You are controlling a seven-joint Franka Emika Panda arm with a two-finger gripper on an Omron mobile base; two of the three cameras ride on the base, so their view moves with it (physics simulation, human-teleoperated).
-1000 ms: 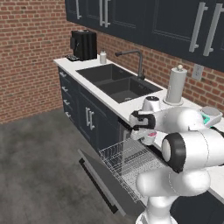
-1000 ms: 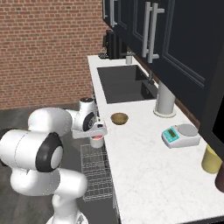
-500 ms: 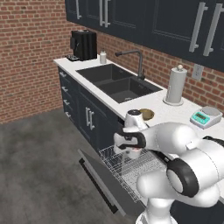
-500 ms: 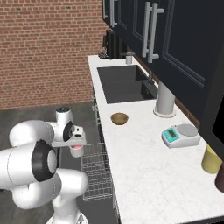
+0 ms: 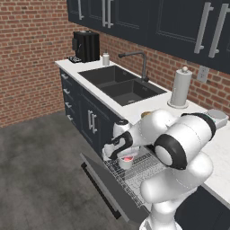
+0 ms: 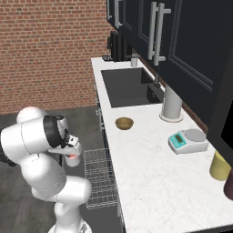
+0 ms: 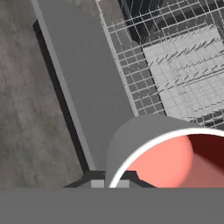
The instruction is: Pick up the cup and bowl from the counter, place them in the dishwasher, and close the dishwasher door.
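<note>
The task looks roughly a quarter done, on my reading: one item is in hand and on its way, nothing is yet loaded. In the left base view the end effector point(image 5: 122, 155), at centre frame, is closed around the cup point(image 5: 127, 161), which hangs with its red inside showing above the near left corner of the white wire rack point(image 5: 134, 173). The right base view shows the same grip at lower left, the cup point(image 6: 72, 159) just left of the rack point(image 6: 98, 177). In the hand view the cup's point(image 7: 162, 153) pale rim and pink interior sit at the bottom right, with the rack point(image 7: 175, 65) in the upper right and the grey inner face of the dishwasher door point(image 7: 83, 87) running down the middle. From that view the cup seems to be over the door's edge beside the rack rather than squarely above the wires, though I cannot tell this for certain. The cup does not appear to be touching the rack. The bowl point(image 6: 124, 123) sits on the tabletop point(image 6: 154, 173) in the middle of the right base view, near the sink, well apart from the arm. The door point(image 5: 108, 188) lies dropped open at the lower centre of the left base view. Left to do, as I judge it: set the cup into the rack and release it, fetch the bowl from the tabletop and load it, then lift the door shut.
</note>
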